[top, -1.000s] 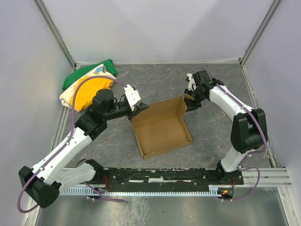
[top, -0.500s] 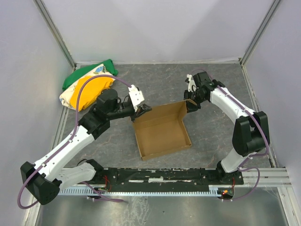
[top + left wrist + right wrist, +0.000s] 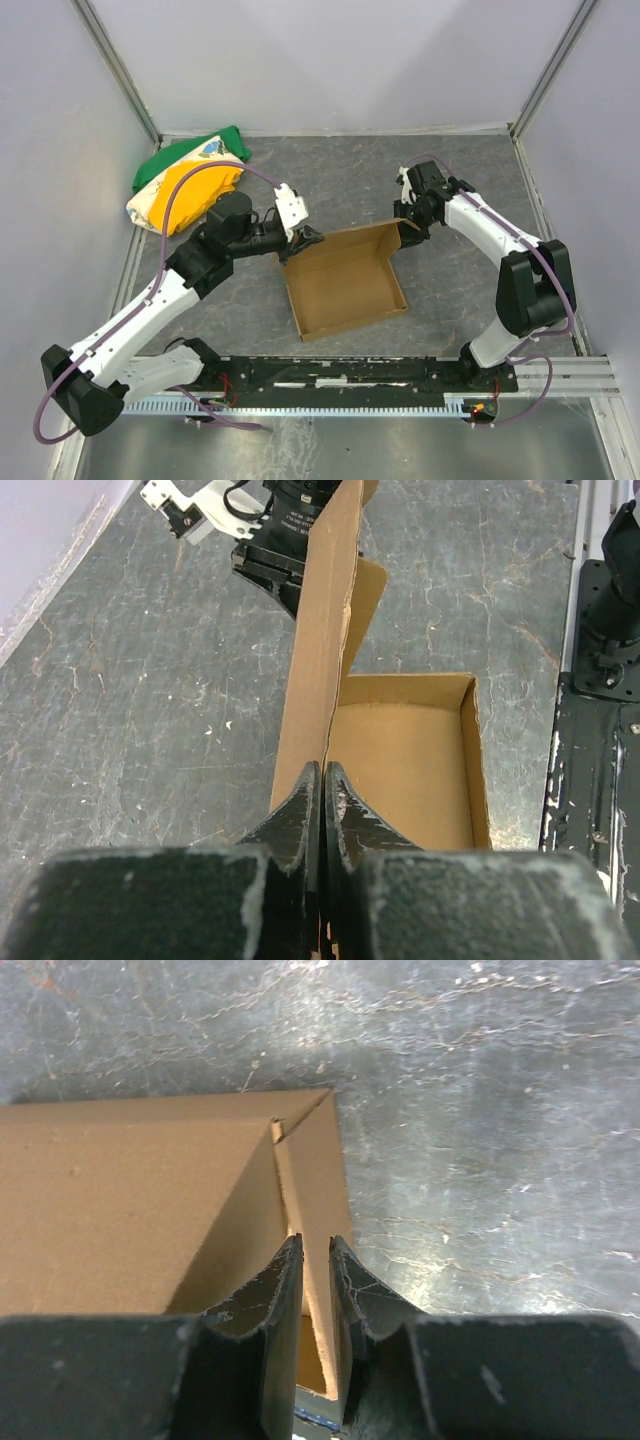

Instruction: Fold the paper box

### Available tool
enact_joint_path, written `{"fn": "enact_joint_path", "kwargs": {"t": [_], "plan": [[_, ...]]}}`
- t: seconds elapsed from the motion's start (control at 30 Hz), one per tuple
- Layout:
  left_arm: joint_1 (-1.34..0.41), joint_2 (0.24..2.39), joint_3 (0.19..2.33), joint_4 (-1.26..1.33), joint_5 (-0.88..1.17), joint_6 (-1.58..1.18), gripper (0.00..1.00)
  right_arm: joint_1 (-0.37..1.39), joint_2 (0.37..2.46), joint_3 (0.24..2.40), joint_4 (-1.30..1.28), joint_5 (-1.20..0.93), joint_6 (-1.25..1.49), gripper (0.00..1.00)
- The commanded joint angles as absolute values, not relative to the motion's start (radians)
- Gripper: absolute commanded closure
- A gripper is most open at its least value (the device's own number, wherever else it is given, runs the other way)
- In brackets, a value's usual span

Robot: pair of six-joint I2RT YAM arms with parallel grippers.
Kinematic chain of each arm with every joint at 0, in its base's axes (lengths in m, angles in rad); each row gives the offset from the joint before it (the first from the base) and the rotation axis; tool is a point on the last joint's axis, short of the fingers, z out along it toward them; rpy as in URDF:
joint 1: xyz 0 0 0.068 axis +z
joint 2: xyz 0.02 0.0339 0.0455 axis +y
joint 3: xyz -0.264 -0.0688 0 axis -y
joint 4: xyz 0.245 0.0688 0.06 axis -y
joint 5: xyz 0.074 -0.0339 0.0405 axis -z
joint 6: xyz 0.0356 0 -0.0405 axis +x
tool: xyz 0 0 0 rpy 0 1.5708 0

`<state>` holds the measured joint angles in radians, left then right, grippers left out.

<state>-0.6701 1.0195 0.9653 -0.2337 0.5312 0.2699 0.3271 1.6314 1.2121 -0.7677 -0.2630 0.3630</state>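
Observation:
The paper box (image 3: 345,285) is a brown cardboard open tray in the middle of the table, with its far wall standing. My left gripper (image 3: 304,237) is at the far wall's left end. In the left wrist view my left gripper (image 3: 322,767) is shut on the top edge of that wall (image 3: 325,630), with the tray floor (image 3: 400,750) to its right. My right gripper (image 3: 408,222) is at the far right corner. In the right wrist view my right gripper (image 3: 311,1242) pinches a thin cardboard flap (image 3: 310,1175) beside the box wall (image 3: 120,1210).
A green, yellow and white cloth bundle (image 3: 185,185) lies at the back left. The black base rail (image 3: 350,375) runs along the near edge and shows in the left wrist view (image 3: 600,630). Grey walls enclose the table.
Both grippers have shifted slightly inward and toward me with the far wall, which now stands more upright. The box has slid a little toward me.

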Motion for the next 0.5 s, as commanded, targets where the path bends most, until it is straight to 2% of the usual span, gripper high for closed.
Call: {"fn": "enact_joint_path", "kwargs": {"t": [0.0,0.27,0.47], "plan": [[-0.679,0.994,0.937,-0.35,0.561,0.208,0.97,0.331,1.578,1.223,-0.758,-0.149,0.372,0.76],[-0.683,0.983,0.923,-0.374,0.573,0.208,0.97,0.331,1.508,1.209,-0.737,-0.018,0.38,0.78],[-0.684,0.991,0.92,-0.372,0.558,0.21,0.97,0.333,1.131,1.06,-0.495,0.141,0.371,0.79]]}}
